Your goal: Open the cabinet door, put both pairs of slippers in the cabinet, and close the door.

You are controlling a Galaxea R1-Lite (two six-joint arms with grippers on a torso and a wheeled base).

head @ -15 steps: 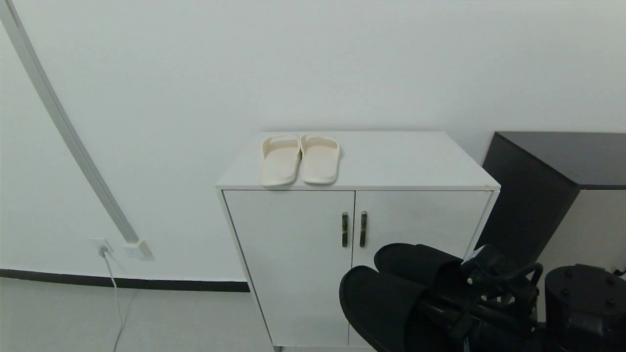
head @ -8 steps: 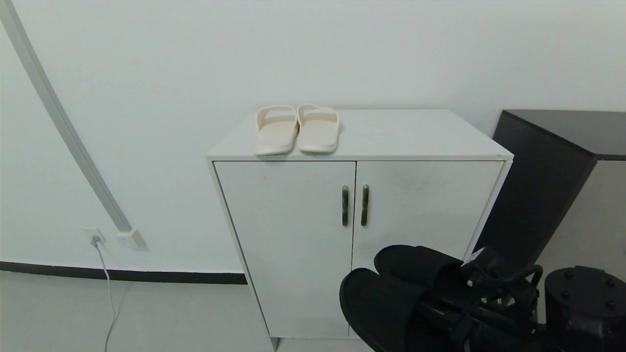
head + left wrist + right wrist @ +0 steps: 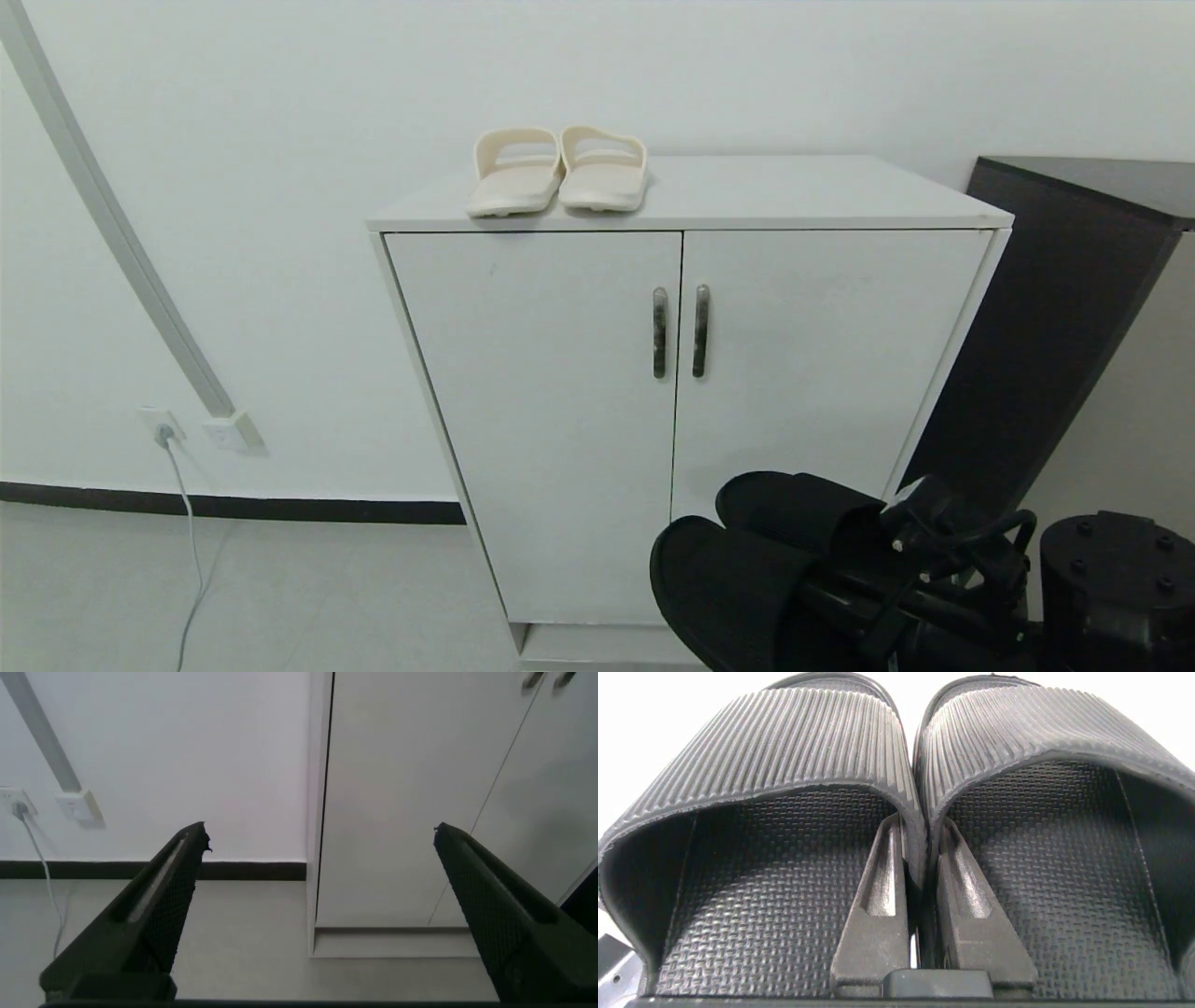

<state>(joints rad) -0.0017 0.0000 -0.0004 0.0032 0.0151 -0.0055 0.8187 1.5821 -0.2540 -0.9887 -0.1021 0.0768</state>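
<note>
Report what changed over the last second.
The head camera sank, so the cabinet and the cream slippers on top appear higher and flatter; neither moved itself. The right gripper stays shut on the black slippers, and both doors stay closed.

Closed doors (image 3: 551, 420) across cabinet (image 3: 794, 191) front

The head camera faces forward and a little down: cabinet (image 3: 579, 420) front at 12 o'clock, middling near, black slippers (image 3: 747, 579) close at 5 o'clock. The left wrist camera sits low, facing that same cabinet front and the floor (image 3: 234, 924). The right wrist camera looks point-blank into the black slippers — shared with the head view.
</note>
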